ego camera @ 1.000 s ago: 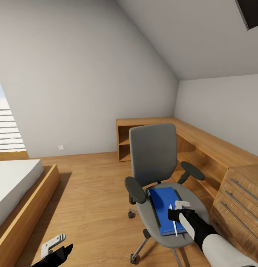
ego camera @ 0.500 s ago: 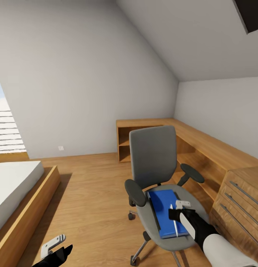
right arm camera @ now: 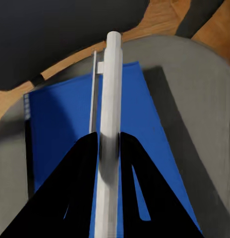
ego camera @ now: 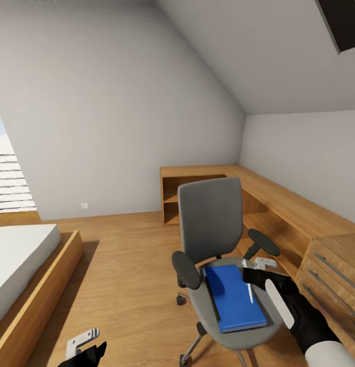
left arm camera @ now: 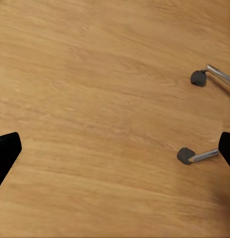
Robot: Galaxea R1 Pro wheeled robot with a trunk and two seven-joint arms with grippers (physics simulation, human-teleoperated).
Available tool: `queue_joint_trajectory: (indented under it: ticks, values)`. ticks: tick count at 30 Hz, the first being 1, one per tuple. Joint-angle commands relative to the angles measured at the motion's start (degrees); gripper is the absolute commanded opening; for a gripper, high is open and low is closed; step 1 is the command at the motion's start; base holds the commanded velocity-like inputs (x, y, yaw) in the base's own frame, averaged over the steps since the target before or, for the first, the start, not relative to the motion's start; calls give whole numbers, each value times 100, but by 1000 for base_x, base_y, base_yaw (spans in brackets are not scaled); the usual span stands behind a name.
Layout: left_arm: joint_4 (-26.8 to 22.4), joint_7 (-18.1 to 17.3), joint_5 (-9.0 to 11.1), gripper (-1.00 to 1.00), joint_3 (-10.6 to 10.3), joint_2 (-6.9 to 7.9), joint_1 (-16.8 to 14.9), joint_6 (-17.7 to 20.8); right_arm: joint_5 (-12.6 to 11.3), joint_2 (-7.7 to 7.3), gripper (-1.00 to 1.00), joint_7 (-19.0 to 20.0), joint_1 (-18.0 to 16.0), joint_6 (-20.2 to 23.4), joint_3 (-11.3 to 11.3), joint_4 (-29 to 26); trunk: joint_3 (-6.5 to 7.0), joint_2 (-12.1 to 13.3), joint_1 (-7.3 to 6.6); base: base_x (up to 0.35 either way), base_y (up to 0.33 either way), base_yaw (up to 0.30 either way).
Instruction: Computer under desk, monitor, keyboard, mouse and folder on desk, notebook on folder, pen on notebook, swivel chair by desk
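Note:
The swivel chair [ego camera: 210, 219] stands mid-room, grey seat toward me. The blue folder [ego camera: 233, 298] lies flat on that seat. My right gripper [ego camera: 256, 272] hovers over the folder's right edge, shut on the pale pen [ego camera: 250, 293]. In the right wrist view the pen [right arm camera: 109, 99] runs straight out between the black fingers [right arm camera: 80, 163], above the folder [right arm camera: 55, 124] and the grey seat [right arm camera: 194, 99]. My left gripper [ego camera: 84, 345] hangs low beside the chair, open over bare floor; in its wrist view the left gripper [left arm camera: 115, 151] is spread wide. Desk, computer, monitor, keyboard, mouse and notebook are out of view.
Low wooden cabinets [ego camera: 259, 188] line the right wall, ending in a drawer unit [ego camera: 333, 270] close to the chair. A wood-framed bed [ego camera: 29, 260] sits at the left. Plank floor [ego camera: 126, 265] lies between the bed and the chair. Two chair castors [left arm camera: 198, 78] are near my left gripper.
My right gripper has carried the pen to the right and farther back over the seat, off the folder's middle. The left gripper sits lower in the picture. The view has shifted slightly.

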Motion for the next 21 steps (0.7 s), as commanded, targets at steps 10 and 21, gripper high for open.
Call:
queue_joint_trajectory:
  ticks: [10,21]
  values:
    - [35,-11,6,100,-17,-14,-2,-126,-216,-55,-100,-42,578,1073,-1160,-1744,175,400,-220,-114,0,0]
    - [183,-11,11,100,-22,-4,-2,-130,-225,9,-100,-42,648,1143,-1672,-2151,372,841,-462,-286,0,0]
